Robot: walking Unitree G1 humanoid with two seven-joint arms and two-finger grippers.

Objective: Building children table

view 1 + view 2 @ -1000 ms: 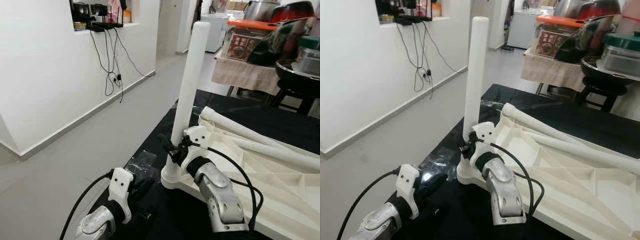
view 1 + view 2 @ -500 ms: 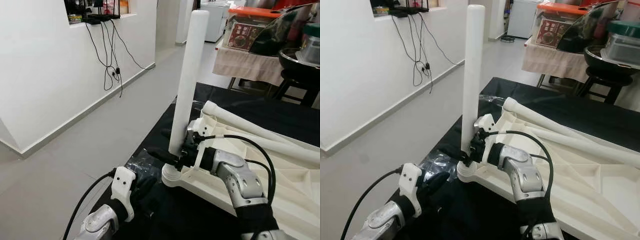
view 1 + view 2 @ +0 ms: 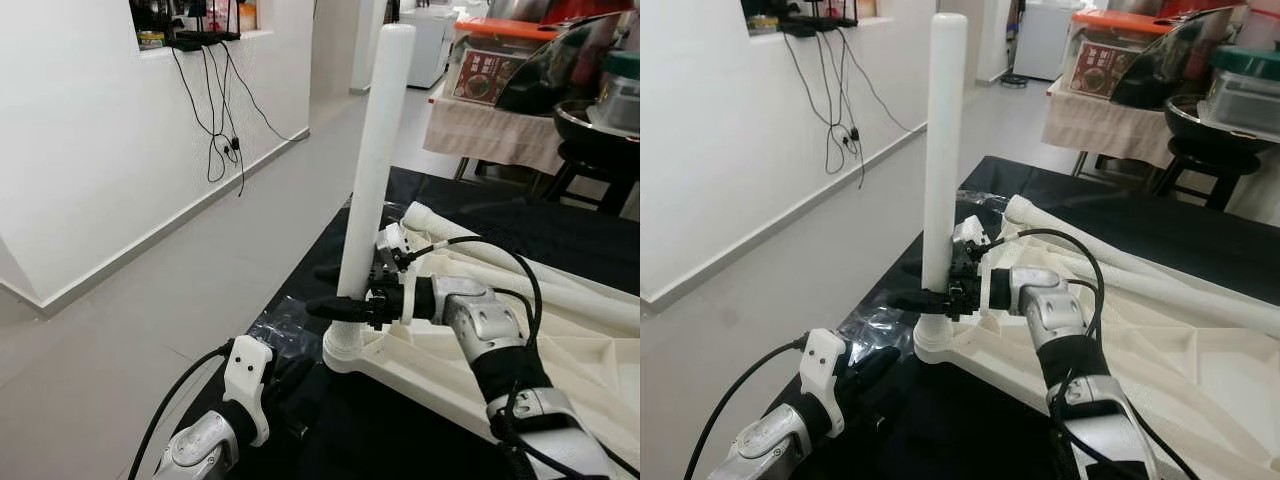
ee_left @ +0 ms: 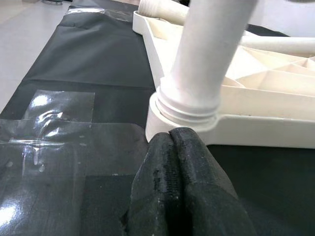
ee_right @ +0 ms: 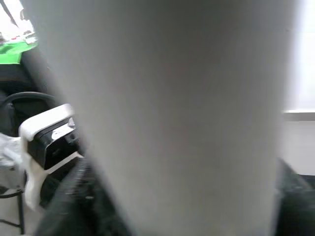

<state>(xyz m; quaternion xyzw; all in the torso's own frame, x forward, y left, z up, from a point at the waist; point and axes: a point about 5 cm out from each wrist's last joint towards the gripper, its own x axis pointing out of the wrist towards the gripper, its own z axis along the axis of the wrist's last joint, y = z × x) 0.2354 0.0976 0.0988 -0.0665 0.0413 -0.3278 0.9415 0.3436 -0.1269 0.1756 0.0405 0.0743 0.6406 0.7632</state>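
A white plastic table top (image 3: pixel 560 390) lies upside down on a black mat. One white table leg (image 3: pixel 375 150) stands upright in its near corner socket (image 3: pixel 345 345). My right gripper (image 3: pixel 315 290) reaches in from the right and is shut on the lower part of this leg, one black finger in front and one behind. In the right wrist view the leg (image 5: pixel 167 108) is pressed close to the lens. My left gripper (image 4: pixel 172 135) hovers low over the mat, shut and empty, with its tips just short of the socket (image 4: pixel 182 115). Two more legs (image 3: pixel 500 245) lie across the table top.
Clear tape (image 3: pixel 285 320) shines on the mat's (image 3: pixel 330 430) left edge; grey floor lies beyond it. The white wall on the left has hanging cables (image 3: pixel 225 130). At the back right are a cloth-covered table (image 3: pixel 500 130) with pots and boxes, and a black stool (image 3: pixel 590 150).
My right arm has swung out to the right. Its gripper has turned and now lies level around the leg. The left arm has barely moved.
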